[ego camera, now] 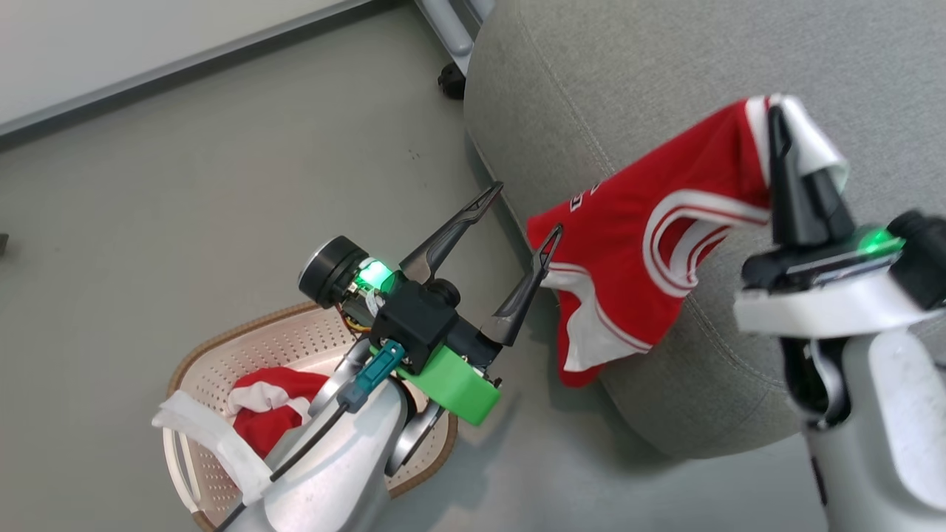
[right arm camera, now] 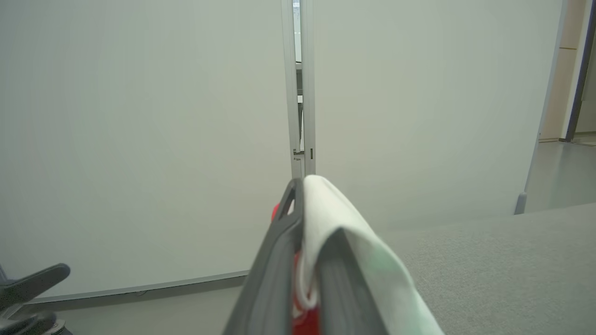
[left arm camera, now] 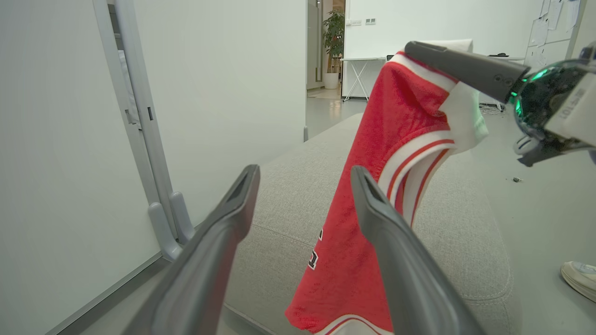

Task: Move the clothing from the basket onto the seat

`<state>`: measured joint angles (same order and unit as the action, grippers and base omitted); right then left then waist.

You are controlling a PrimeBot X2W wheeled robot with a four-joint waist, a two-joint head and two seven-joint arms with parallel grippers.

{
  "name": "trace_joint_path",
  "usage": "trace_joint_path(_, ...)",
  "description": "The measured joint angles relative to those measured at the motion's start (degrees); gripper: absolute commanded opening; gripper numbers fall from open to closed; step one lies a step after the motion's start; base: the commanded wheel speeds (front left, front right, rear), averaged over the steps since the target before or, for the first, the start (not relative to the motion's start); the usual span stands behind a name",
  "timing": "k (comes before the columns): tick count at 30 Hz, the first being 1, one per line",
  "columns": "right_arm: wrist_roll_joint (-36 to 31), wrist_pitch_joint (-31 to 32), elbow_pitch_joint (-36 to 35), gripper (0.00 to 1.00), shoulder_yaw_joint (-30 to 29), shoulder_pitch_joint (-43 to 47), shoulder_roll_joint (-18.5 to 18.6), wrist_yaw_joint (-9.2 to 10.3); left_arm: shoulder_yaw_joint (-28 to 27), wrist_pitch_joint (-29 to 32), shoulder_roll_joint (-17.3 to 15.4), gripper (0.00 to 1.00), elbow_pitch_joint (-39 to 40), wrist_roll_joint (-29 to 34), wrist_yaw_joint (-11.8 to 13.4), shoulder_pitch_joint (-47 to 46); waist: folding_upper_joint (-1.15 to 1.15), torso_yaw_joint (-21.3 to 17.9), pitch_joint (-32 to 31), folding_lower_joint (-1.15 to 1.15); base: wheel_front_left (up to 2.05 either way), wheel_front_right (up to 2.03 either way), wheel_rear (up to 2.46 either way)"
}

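Observation:
One piece of red and white clothing (ego camera: 635, 222) hangs from my right gripper (ego camera: 776, 118), which is shut on its white-trimmed edge (right arm camera: 335, 218) above the light-grey seat (ego camera: 665, 74). The cloth's lower part drapes over the seat's rounded front edge toward the floor. My left gripper (ego camera: 526, 210) is open and empty, its right fingertip close beside the hanging cloth (left arm camera: 396, 116). Below my left arm sits the cream basket (ego camera: 281, 347) on the floor. A second red garment (ego camera: 270, 403) lies in it.
A white partition panel on grey posts (ego camera: 443, 22) with a dark caster (ego camera: 451, 80) stands behind the seat's left end. Grey floor lies between basket and seat. A person's shoe (left arm camera: 579, 277) rests on the floor beyond the seat's far side.

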<state>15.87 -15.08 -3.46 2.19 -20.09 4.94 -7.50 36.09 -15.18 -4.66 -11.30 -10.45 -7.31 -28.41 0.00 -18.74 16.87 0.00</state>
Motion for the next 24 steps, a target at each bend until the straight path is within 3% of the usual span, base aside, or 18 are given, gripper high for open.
trace_joint_path(13,-1.7,0.0,0.0,0.0,-12.2,-22.4,7.9,0.0,1.5,0.0,-0.7,1.0,0.0,0.9,0.0,-4.1,0.0,1.1,7.7,0.0,0.0,0.0,0.0)
trace_joint_path(24,-1.9,-0.1,9.9,0.0,-19.9,-42.7,24.2,0.0,2.9,0.0,-1.7,1.0,0.0,2.0,0.0,-8.3,0.0,2.8,16.3,0.0,0.0,0.0,0.0)
